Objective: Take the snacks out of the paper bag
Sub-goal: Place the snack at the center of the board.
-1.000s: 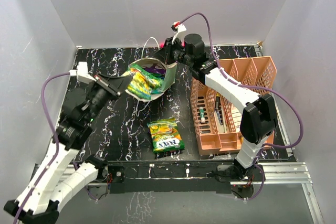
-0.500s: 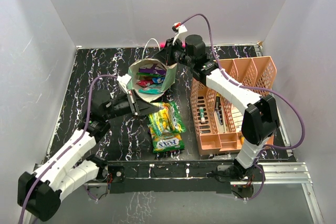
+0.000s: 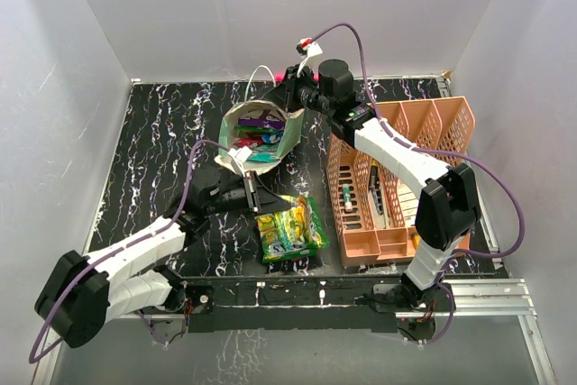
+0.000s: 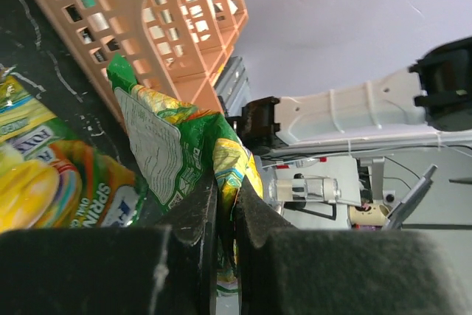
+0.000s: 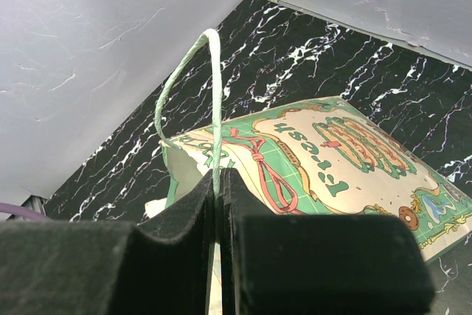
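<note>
Top external view: left gripper [image 3: 256, 197] is closed tight on a yellow-green packet [image 3: 297, 220], which overlaps a second yellow-green packet [image 3: 275, 251] lying on the table at near centre. Right gripper [image 3: 290, 90] pinches the cord handle [image 5: 214, 94] at the far rim of the paper bag [image 3: 290, 137]. The bag sits at far centre with further snacks [image 3: 255, 132] inside.

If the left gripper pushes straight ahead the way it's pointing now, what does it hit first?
Apart from the yellow-green packet clamped in its jaws, the left gripper would probably meet the slotted side wall of the peach organiser first. Depth is unclear, so treat that as likely, not certain.
</note>
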`<state>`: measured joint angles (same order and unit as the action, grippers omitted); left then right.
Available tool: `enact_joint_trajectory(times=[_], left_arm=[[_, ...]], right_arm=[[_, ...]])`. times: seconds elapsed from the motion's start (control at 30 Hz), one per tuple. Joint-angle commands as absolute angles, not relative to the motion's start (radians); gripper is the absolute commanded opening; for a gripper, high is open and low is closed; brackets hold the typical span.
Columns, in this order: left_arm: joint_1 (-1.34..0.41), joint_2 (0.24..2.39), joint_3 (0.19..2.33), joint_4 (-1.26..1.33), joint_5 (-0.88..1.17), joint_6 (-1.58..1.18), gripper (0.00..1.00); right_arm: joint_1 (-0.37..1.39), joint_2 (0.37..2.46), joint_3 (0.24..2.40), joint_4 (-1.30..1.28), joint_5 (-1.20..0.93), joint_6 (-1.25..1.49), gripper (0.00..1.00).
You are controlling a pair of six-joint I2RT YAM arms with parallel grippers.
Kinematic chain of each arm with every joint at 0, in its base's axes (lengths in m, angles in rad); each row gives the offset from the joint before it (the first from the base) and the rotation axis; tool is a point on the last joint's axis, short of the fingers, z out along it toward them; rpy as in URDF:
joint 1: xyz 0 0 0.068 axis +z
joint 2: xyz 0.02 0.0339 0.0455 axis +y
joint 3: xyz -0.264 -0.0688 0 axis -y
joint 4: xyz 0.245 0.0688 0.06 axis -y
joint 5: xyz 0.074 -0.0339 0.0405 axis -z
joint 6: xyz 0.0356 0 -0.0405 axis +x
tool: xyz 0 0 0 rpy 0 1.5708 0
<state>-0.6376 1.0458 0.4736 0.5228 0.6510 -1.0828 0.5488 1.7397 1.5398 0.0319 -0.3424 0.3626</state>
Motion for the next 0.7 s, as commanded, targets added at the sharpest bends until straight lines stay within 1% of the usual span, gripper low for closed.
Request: enact_joint_trajectory(times=[0.0,0.1,0.33,0.67], left_arm=[[-0.637,1.093,0.472,0.671,0.629,-1.077,0.0],[-0.637,1.115,0.443,0.704,0.607,-1.088,0.0],[-0.635,1.105,0.318,0.667,0.568,-1.078,0.0],[-0.616,1.025,0.153,0.626,0.516,-1.062,0.0]], right_arm=[[0.545,1.662,1.525,0.087,-0.332,0.345,0.07],[0.544,1.663,1.523,0.087,-0.33,0.343,0.07],[0.545,1.669,1.528,0.089,-0.334,0.341,0.07],[0.544,1.684,1.523,0.092,-0.341,0.345,0.07]])
